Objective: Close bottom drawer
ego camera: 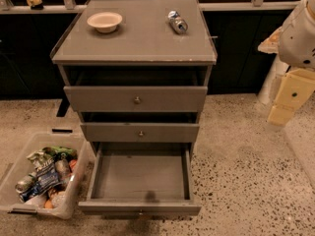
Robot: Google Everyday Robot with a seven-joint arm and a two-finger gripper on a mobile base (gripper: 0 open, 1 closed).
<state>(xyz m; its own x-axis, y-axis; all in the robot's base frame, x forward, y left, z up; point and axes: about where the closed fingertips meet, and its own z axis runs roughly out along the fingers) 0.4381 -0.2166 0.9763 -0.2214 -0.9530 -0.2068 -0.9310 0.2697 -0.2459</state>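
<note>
Speckled stone floor (pixel 236 171) runs under a grey cabinet (pixel 133 38), with a plastic bin (pixel 74 191) of snacks just beside it on the left. The bottom drawer (pixel 140 176) is pulled right out and is empty. Its slim front panel faces the camera, with the long axis running left to right and the slide line running straight back into the cabinet. My gripper (pixel 288 100) hangs at the right edge, well apart from the drawer, and I cannot tell whether it is spread or closed. I judge the approach not yet made. Next I must come down and left to the middle of the front panel and push squarely inward, so the drawer does not skew
</note>
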